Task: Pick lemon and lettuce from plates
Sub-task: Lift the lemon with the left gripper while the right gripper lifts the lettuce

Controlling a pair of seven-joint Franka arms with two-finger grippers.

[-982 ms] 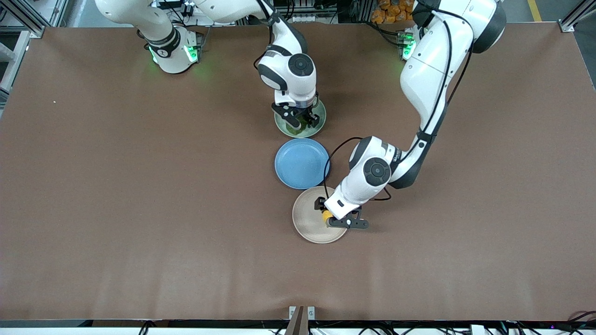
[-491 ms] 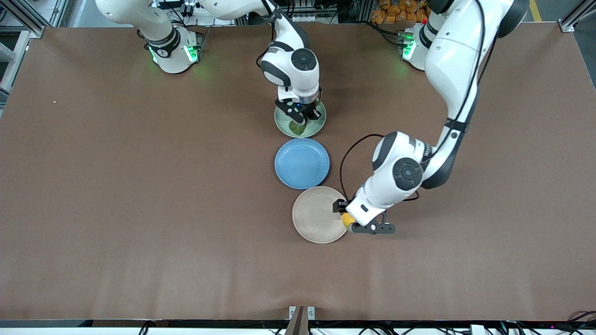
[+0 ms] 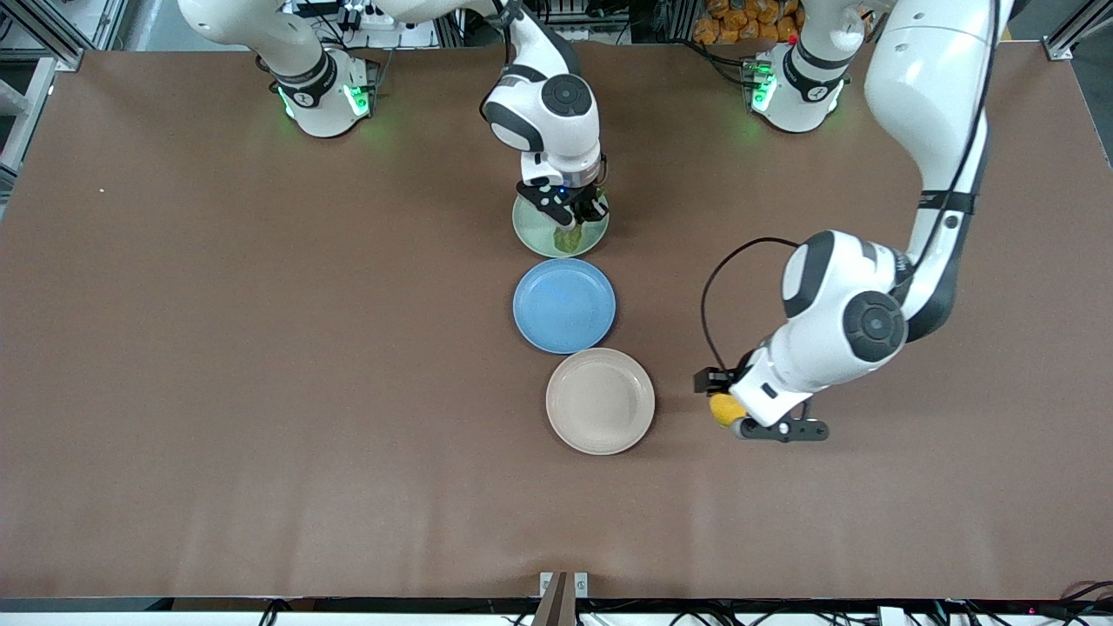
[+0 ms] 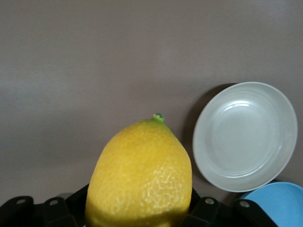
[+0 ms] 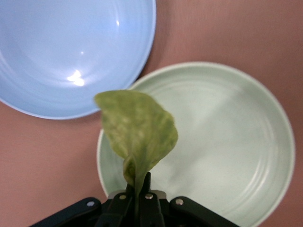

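My left gripper is shut on the yellow lemon and holds it over the bare table, toward the left arm's end from the empty beige plate. The lemon fills the left wrist view, where that plate lies bare. My right gripper is shut on the green lettuce by its stem end and holds it over the mint green plate. In the right wrist view the leaf hangs above that plate.
An empty blue plate lies between the mint green plate and the beige plate; it also shows in the right wrist view and at the edge of the left wrist view. Brown table spreads toward both ends.
My left gripper has carried the lemon off the beige plate toward the left arm's end of the table. My right gripper has risen with the lettuce above the mint green plate.
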